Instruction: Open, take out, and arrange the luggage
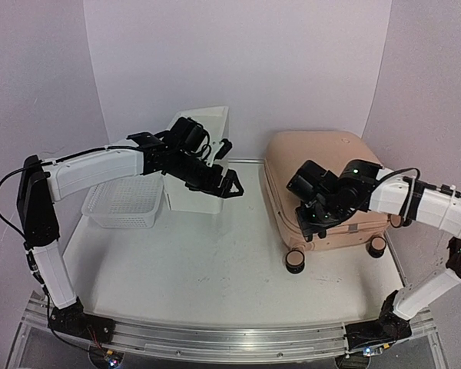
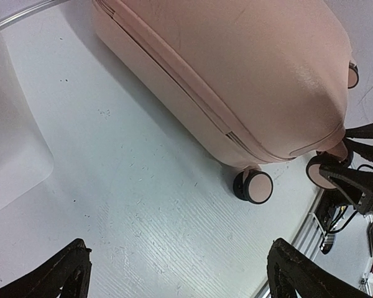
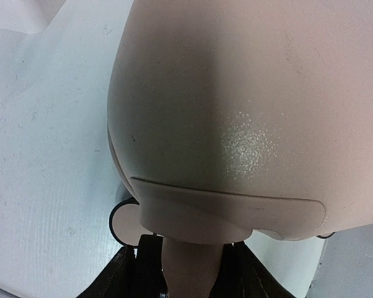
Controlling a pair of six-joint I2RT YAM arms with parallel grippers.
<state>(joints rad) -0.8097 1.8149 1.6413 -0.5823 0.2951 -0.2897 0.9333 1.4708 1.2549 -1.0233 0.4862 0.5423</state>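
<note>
suitcase: closed, lying flat on right side of counter, wheels toward near edge | left end effector: released, empty, above counter near white box | right end effector: grasping peach stub at suitcase's wheel end

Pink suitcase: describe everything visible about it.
The peach-pink hard-shell suitcase with rounded corners lies flat and closed on the right side of the white table, glossy shell up, zipper seam running round its side. Black-and-pink caster wheels point toward the arms. The right end effector meets its near end, a pink protruding part between the fingers; whether it is gripped is unclear.
</note>
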